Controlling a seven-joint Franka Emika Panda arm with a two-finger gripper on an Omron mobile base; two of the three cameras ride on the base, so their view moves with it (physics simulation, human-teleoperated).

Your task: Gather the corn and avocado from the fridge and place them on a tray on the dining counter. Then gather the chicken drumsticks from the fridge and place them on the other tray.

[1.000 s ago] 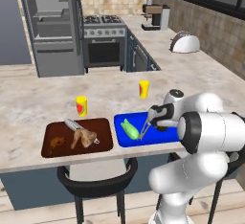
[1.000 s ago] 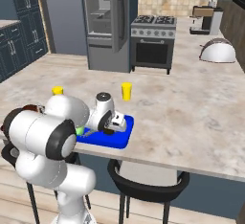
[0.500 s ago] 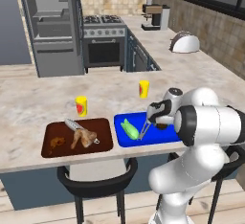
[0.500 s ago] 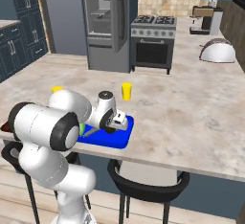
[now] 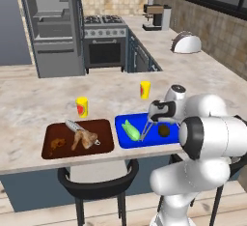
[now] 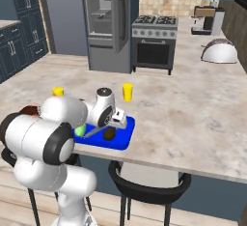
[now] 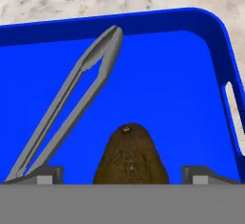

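The brown avocado (image 7: 130,155) lies on the blue tray (image 7: 143,19), near its right end (image 5: 164,130). My gripper (image 7: 122,176) hangs just above it, open, with one fingertip (image 7: 45,175) on each side and a gap to the fruit. The green-husked corn (image 5: 130,129) lies at the left end of the same tray (image 5: 126,142). Chicken drumsticks (image 5: 84,138) rest on the brown tray (image 5: 48,134) to the left. From the right base view, the gripper (image 6: 114,125) is over the avocado (image 6: 110,134) and the corn (image 6: 80,130) shows behind my arm.
Grey metal tongs (image 7: 72,103) lie diagonally on the blue tray between corn and avocado. Two yellow cups (image 5: 82,106) (image 5: 144,89) stand behind the trays. A black stool (image 5: 99,184) sits under the counter's front edge. The fridge (image 5: 50,27) stands open across the aisle.
My upper arm has swung a little while the hand stays over the right end of the blue tray. The avocado now lies on the blue tray; the trays and other food have not moved.
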